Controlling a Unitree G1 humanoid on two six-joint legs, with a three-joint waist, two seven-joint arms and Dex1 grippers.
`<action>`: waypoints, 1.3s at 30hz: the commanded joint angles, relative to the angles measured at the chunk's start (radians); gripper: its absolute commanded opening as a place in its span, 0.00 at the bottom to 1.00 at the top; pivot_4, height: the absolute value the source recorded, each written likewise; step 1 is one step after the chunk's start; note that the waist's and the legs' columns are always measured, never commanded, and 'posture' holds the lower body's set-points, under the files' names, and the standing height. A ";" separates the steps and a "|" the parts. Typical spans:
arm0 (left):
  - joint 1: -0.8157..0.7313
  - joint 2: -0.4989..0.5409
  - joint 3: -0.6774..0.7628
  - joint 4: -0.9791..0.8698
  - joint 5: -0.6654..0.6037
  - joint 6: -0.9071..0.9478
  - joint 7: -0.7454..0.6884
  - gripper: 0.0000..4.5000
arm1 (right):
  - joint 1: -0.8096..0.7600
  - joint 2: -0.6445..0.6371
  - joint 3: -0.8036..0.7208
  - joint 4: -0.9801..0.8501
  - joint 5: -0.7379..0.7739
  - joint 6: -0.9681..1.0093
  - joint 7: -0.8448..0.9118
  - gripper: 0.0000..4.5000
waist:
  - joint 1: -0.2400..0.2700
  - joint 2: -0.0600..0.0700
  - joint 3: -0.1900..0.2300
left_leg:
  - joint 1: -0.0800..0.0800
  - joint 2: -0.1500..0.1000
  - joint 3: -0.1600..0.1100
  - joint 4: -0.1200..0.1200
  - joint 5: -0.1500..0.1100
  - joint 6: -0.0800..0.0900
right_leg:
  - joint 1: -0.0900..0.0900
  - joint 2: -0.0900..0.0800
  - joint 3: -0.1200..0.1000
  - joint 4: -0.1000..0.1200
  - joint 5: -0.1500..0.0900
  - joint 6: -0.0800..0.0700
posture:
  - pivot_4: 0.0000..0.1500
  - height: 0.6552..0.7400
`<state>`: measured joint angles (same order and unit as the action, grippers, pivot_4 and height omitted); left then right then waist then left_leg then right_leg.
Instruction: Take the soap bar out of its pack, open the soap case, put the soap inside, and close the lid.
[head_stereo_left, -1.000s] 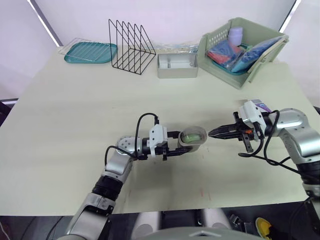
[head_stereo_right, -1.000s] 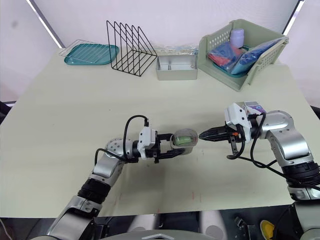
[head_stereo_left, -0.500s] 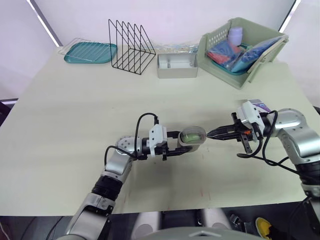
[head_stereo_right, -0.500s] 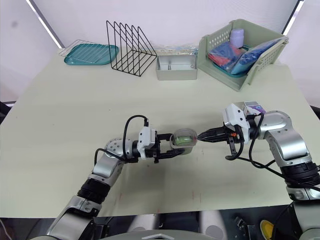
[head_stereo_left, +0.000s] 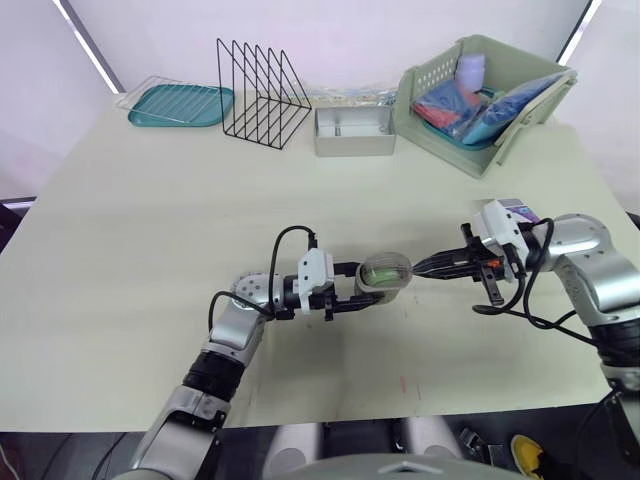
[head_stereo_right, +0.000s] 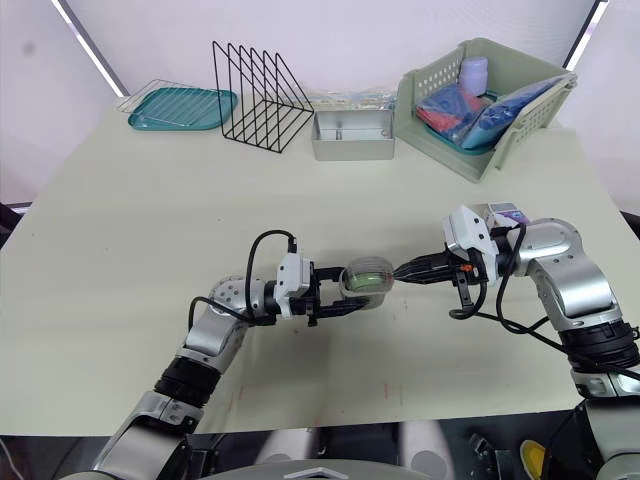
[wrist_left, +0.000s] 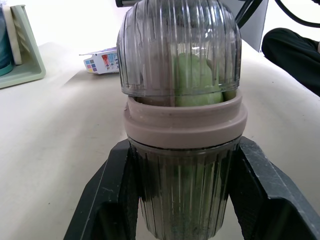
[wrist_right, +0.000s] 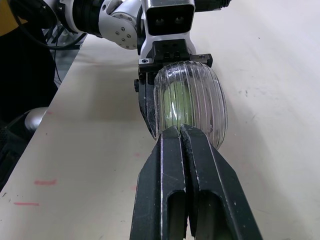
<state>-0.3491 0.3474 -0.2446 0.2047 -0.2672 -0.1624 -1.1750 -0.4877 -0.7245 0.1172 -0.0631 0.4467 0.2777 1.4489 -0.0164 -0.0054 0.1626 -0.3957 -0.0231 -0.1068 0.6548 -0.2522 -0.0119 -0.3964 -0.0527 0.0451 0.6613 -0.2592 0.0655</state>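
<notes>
left fingers (wrist_left: 107, 200): clamped on case (head_stereo_left: 388, 270) base, mid-table (head_stereo_left: 150, 220)
soap (wrist_left: 192, 75): inside case, lid (wrist_right: 190, 100) on
right fingers (wrist_right: 172, 175): pressed together, tip against lid end
pack (head_stereo_left: 520, 208): on table, behind right arm
risk: off-centre push, so tip skids off ribbed dome or case twists in grip; lid seats crooked

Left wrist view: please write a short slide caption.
Left claw grips the clear soap case with the green soap inside; its pack lies beyond.

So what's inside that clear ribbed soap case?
A pale green soap bar shows through the clear ribbed plastic soap case. The beige collar covers part of it; its full shape can't be made out.
</notes>
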 joint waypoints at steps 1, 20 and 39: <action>-0.001 0.010 0.006 -0.008 0.009 -0.005 0.003 0.42 | -0.020 0.001 -0.003 -0.036 0.015 -0.002 0.009 0.01 | 0.000 0.000 0.000 | 0.000 0.000 0.000 0.000 0.000 0.000 | 0.000 0.000 0.000 0.000 0.000 0.000 | 1.00 1.00; -0.001 0.013 0.006 -0.012 0.009 -0.003 0.002 0.42 | -0.031 -0.016 -0.014 0.055 -0.013 -0.026 0.032 0.01 | 0.000 0.000 0.000 | 0.000 0.000 0.000 0.000 0.000 0.000 | 0.000 0.000 0.000 0.000 0.000 0.000 | 1.00 1.00; -0.002 0.011 0.006 -0.010 0.009 -0.001 0.005 0.42 | -0.047 0.010 0.014 0.031 -0.031 -0.021 0.030 0.01 | 0.000 0.000 0.000 | 0.000 0.000 0.000 0.000 0.000 0.000 | 0.000 0.000 0.000 0.000 0.000 0.000 | 1.00 1.00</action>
<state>-0.3497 0.3480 -0.2446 0.2047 -0.2668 -0.1627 -1.1747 -0.5143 -0.7165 0.1443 0.0006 0.3953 0.2576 1.4753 -0.0160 -0.0054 0.1625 -0.3956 -0.0231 -0.1067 0.6548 -0.2522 -0.0120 -0.3964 -0.0528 0.0451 0.6615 -0.2592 0.0655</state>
